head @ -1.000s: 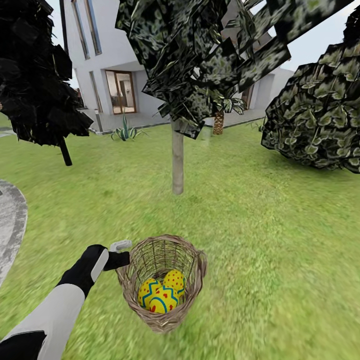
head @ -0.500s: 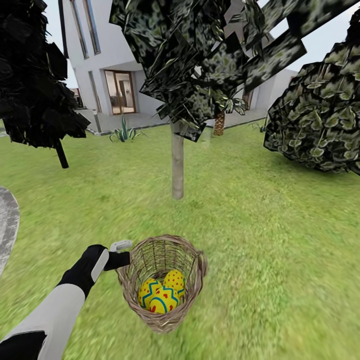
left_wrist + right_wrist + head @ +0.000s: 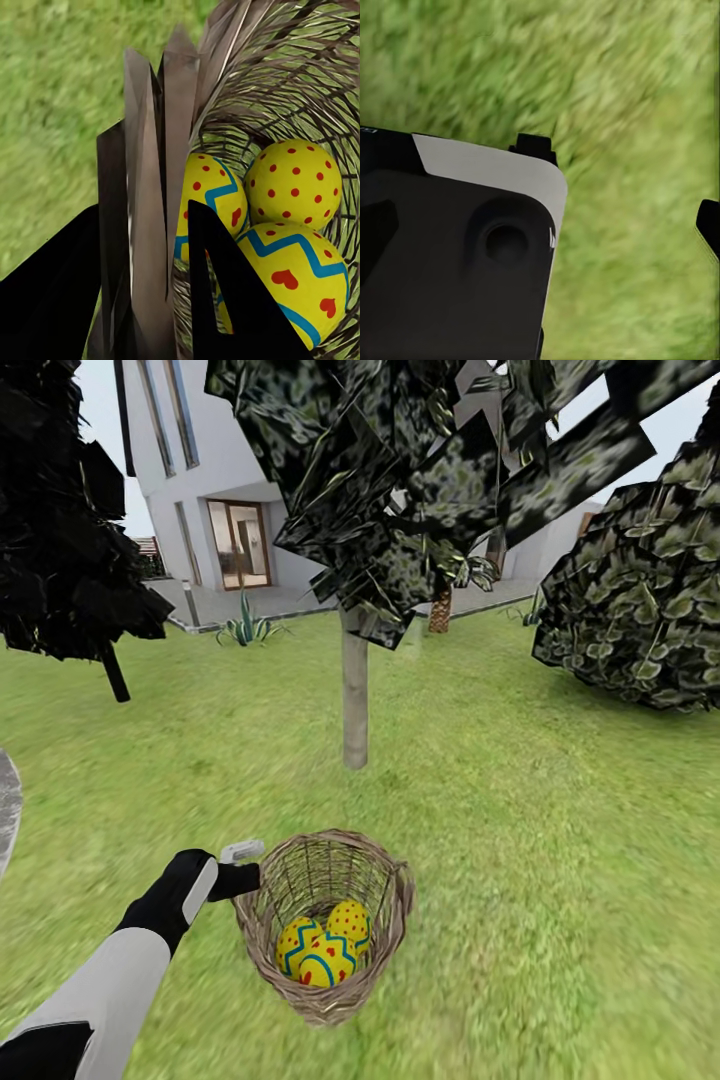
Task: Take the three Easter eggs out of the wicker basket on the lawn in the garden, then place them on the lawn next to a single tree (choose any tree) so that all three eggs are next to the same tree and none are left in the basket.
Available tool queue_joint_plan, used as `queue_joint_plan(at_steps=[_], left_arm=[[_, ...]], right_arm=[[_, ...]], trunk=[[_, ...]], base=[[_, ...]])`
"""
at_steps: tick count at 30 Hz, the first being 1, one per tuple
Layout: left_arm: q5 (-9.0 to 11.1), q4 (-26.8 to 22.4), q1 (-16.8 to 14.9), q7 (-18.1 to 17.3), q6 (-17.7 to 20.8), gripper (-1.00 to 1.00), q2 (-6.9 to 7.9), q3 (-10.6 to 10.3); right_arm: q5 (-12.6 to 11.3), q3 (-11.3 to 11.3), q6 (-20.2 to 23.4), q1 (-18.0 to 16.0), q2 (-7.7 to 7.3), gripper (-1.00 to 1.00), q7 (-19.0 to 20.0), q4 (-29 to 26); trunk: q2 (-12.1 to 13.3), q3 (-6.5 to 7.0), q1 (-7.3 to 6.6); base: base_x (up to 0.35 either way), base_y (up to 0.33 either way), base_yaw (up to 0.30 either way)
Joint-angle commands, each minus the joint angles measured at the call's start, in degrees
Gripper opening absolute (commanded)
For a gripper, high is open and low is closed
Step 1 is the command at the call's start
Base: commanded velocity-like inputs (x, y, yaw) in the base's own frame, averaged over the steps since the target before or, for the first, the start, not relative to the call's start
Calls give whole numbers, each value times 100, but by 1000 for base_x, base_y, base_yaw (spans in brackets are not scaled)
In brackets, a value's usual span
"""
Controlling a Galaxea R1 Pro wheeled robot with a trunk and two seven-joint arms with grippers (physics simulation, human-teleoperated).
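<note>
Your left tool point(image 3: 243, 868) is grasping the wicker basket point(image 3: 385, 920) rim; three Easter eggs point(image 3: 326, 945) lie inside, short of the tree point(image 3: 354, 700). Right tool's state I cannot tell.

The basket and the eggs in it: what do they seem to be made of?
The basket looks like woven wicker: thin tan-brown strands crossing, with gaps that show grass through the wall. The three eggs look hard, smooth and painted, maybe plastic: bright yellow with blue zigzags and red dots or hearts. This is a render, so material is a guess.
</note>
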Motion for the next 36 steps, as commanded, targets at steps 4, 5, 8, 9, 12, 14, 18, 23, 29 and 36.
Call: queue_joint_plan(at_steps=[4, 5, 8, 9, 12, 14, 18, 23, 29, 36], left_arm=[[55, -7, -4, -17, 30, -100, -3, 21], [55, -7, -4, -17, 30, -100, -3, 20], [55, -7, -4, -17, 30, -100, -3, 22], [55, -7, -4, -17, 30, -100, -3, 21], [55, -7, -4, -17, 30, -100, -3, 21], [66, -7, -4, -17, 30, -100, -3, 19], [71, -15, -4, -9, 30, -100, -10, 23], [76, -15, -4, -10, 30, -100, -17, 20], [97, -6, -4, -18, 46, -100, -65, 25], [82, -66, -4, -15, 86, -100, -187, 45]], right_arm=[[39, -49, -24, -7, -4, 100, 9, 17], [39, -49, -24, -7, -4, 100, 11, 16], [39, -49, -24, -7, -4, 100, 12, 16], [39, -49, -24, -7, -4, 100, 11, 15], [63, -49, -23, -7, -5, 100, 29, -7], [44, -53, 49, -47, -24, 100, 120, -85], [42, -62, 1563, -700, -15, 100, 182, -1042], [39, -17, 3991, -1536, 11, 100, 264, -3944], [64, 86, 4717, -2192, 3, 100, 1351, -4128], [65, 358, 4721, -2194, 43, 100, 1379, -4109]], trunk=[[-3, -5, 3], [-3, -5, 3], [-3, -5, 3], [-3, -5, 3], [-3, -5, 3], [-3, -5, 3], [-3, -5, 3], [-3, -5, 3], [-124, -59, 69], [-404, -185, 223]], base=[[329, 0, 0], [329, 0, 0], [329, 0, 0], [329, 0, 0], [329, 0, 0], [303, 0, 0], [121, 0, 0], [3, 0, 0], [0, 0, 0], [0, 0, 0]])
